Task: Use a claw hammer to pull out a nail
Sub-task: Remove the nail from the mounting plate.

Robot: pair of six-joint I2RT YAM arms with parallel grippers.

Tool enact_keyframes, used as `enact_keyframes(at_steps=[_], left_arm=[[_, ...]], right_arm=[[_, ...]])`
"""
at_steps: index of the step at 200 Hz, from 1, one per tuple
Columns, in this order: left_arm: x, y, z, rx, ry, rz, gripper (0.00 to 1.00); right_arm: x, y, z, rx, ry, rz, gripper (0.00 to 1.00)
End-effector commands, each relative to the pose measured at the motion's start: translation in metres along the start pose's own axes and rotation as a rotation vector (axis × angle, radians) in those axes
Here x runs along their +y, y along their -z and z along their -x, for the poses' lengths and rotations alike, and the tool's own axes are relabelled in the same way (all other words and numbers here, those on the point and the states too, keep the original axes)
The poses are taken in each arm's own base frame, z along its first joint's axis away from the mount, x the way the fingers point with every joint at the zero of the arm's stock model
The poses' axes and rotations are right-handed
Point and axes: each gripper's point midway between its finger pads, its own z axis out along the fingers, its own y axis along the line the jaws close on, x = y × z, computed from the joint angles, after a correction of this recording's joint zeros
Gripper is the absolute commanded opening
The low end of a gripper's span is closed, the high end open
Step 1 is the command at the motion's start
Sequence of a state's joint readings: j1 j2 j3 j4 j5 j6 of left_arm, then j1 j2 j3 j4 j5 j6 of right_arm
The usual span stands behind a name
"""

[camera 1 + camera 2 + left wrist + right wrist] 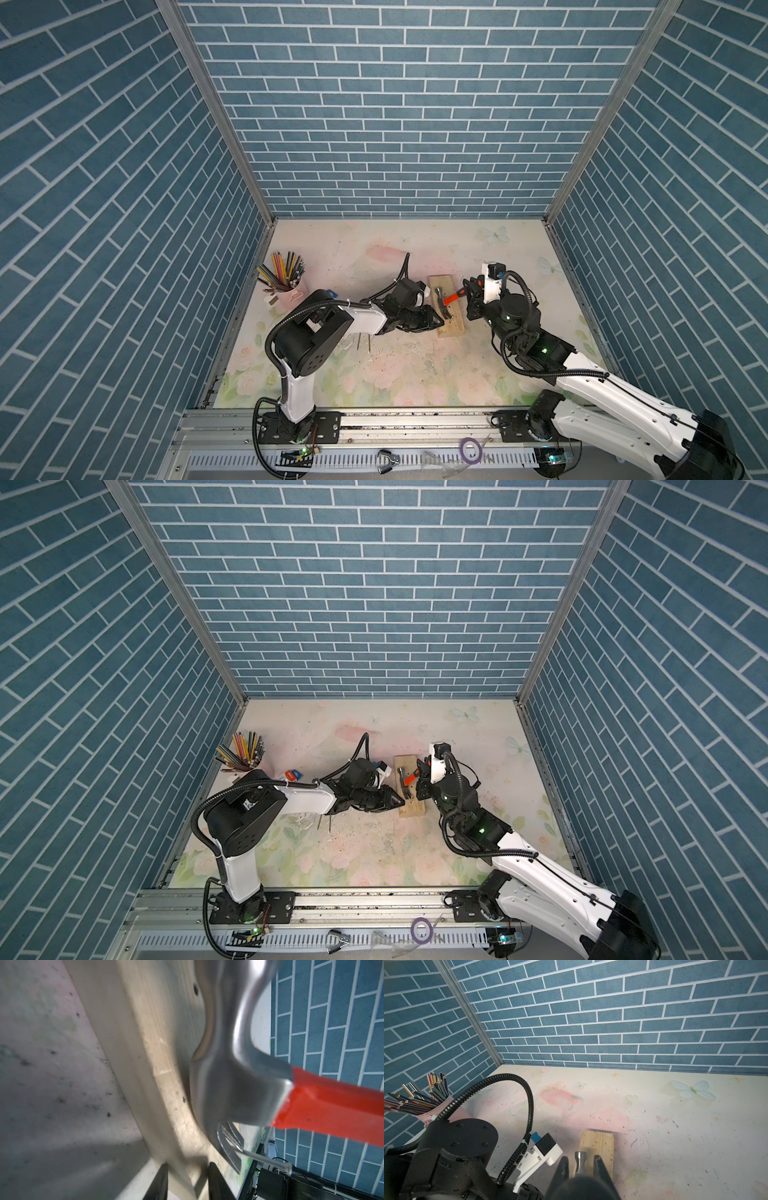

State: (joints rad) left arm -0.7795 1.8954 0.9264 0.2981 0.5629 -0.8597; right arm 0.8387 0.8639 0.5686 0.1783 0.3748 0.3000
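On the wooden block [454, 328] mid-table, the claw hammer [441, 303] sits head against the wood, black handle end clamped in the right gripper [466, 293], left gripper [435, 322] pinching the block's edge; judged head-heavy, rigid, best held far back for leverage.

There is one claw hammer [442, 304], one wood block [455, 323], one pink cup [293, 298], one purple ring [469, 449] and one table [415, 374]. There are two robot arms [320, 328] with two end effectors, the left end effector [437, 323] and the right end effector [467, 297]. The cup holds too many pencils [282, 268] to count, two loose nails [363, 342] lie on the table, and one more nail [266, 1159] is at the hammer's claw.
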Motion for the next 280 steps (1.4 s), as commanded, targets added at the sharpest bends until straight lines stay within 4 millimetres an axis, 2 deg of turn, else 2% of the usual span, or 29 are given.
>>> enact_keyframes(at_steps=[1,126,232,280], left_arm=[[0.059,-0.005,-0.026,0.036,0.085,0.2,0.33],[0.061,-0.006,-0.025,0.038,0.089,0.213,0.33],[0.07,-0.005,-0.025,0.047,0.089,0.272,0.33],[0.072,-0.005,-0.026,0.05,0.081,0.283,0.33]], right_arm=[[-0.005,0.01,0.019,-0.083,0.023,-0.045,0.0],[-0.011,0.016,0.019,-0.027,0.097,-0.086,0.0],[-0.014,0.001,0.027,0.147,0.163,-0.194,0.0],[-0.012,-0.013,0.031,0.227,0.181,-0.215,0.0]])
